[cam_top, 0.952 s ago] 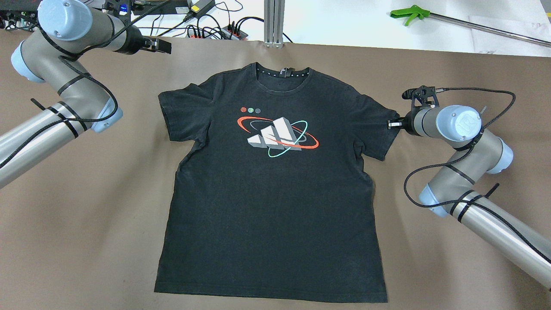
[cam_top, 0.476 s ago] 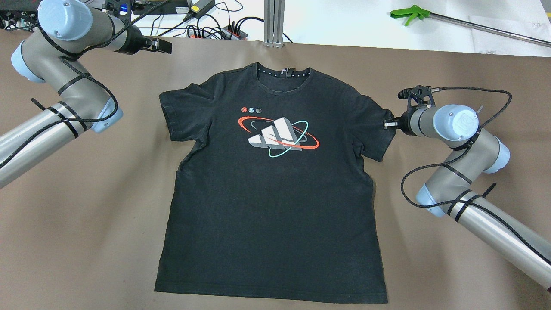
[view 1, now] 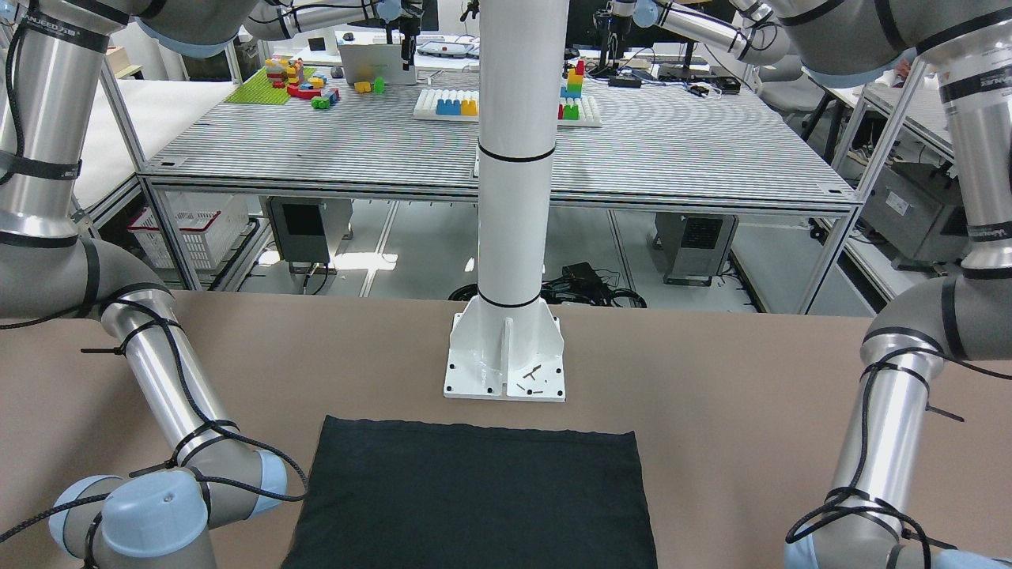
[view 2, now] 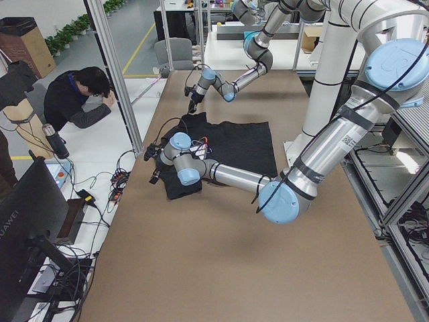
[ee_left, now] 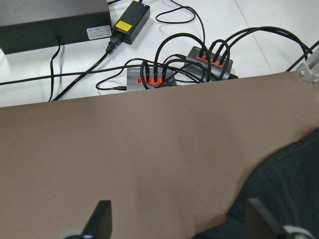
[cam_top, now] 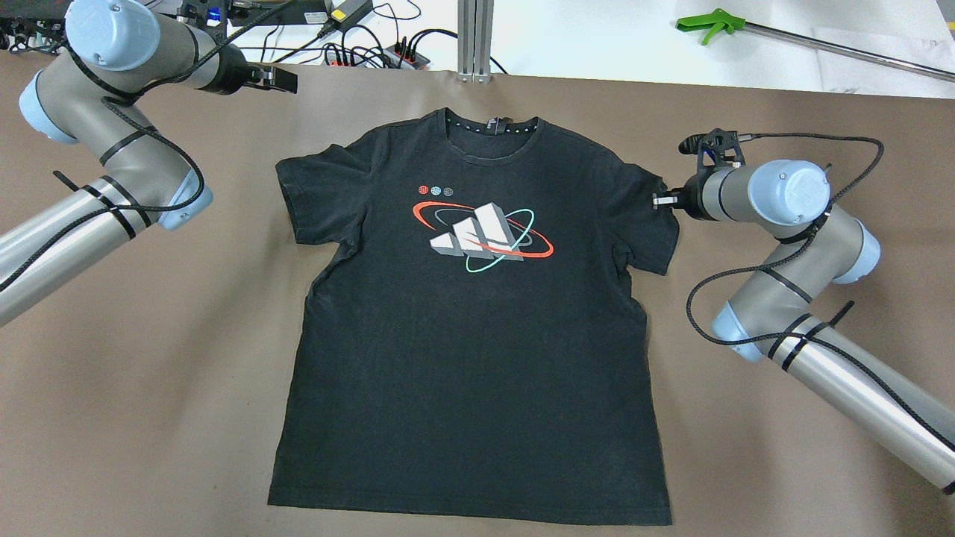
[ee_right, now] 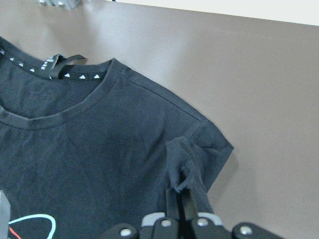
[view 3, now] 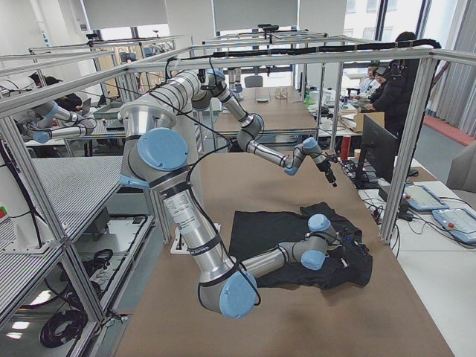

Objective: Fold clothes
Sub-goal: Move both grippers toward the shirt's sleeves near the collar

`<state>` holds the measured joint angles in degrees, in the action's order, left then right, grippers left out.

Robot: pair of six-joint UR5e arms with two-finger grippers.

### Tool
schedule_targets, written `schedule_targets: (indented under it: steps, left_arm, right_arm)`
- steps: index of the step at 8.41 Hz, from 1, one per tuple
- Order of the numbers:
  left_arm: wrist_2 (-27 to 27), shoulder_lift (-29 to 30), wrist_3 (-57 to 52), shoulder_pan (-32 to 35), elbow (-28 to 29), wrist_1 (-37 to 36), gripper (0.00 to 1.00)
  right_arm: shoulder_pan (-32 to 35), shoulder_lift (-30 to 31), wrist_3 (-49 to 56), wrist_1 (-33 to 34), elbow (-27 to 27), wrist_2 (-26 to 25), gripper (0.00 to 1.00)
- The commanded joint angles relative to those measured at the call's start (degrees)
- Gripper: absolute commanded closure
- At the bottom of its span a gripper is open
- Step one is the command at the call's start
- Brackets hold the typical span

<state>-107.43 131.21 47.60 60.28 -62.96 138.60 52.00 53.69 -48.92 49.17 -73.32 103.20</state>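
The shirt [cam_top: 470, 358] lies spread flat and face up in the middle of the brown table [cam_top: 149, 418], collar toward the far edge and hem toward the robot. That looks like the starting layout for a fold, since nothing is doubled over yet. The right claw [cam_top: 660, 200] reaches in well above the table from the side and is closed tight on the outer edge of the near sleeve [cam_top: 649, 231]. Its wrist view shows a small pucker of black cloth [ee_right: 182, 172] drawn up between the closed fingers. Gripping there probably lets that sleeve be carried inward over the chest print. From this claw the rest of the shirt stretches away toward the table's middle. The left claw [cam_top: 280, 78] is spread wide and holds nothing. It hangs over bare table near the far edge (cables and power strips lie just past it), apart from the other sleeve [cam_top: 317, 198], likely waiting its turn. Its wrist view catches only a corner of the shirt at lower right.
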Motion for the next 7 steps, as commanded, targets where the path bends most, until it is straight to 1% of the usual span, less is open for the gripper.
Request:
schedule_targets:
  steps: [1, 2, 3, 4, 5, 6, 7]
  left_arm:
    - [0.0, -0.2, -0.1, -0.1, 0.3, -0.1, 0.05]
    - [0.2, -0.2, -0.1, -0.1, 0.3, 0.0, 0.06]
    - [1.6, -0.2, -0.1, -0.2, 0.4, -0.1, 0.06]
    - [2.1, -0.1, -0.1, -0.8, 0.4, -0.2, 0.06]
    - [2.5, 0.1, -0.1, -0.9, 0.4, -0.2, 0.06]
    - [2.5, 0.2, -0.1, -0.9, 0.4, -0.2, 0.05]
    - [2.6, 0.3, -0.1, -1.0, 0.4, -0.2, 0.06]
  right_arm:
    - [-2.0, -3.8, -1.4, 2.4, 0.6, -0.8, 1.00]
    - [-3.6, -5.3, -2.0, 4.1, 1.2, -4.0, 1.00]
    - [-5.8, -6.1, -2.8, 4.2, 2.3, -7.9, 1.00]
    - [-7.3, -7.4, -4.5, 4.2, 3.7, -9.7, 1.00]
    - [-8.2, -7.7, -5.2, 4.2, 4.1, -10.7, 1.00]
    - [-9.2, -7.8, -5.8, 4.1, 4.2, -13.0, 1.00]
    - [-9.6, -8.3, -6.4, 4.1, 4.6, -13.4, 1.00]
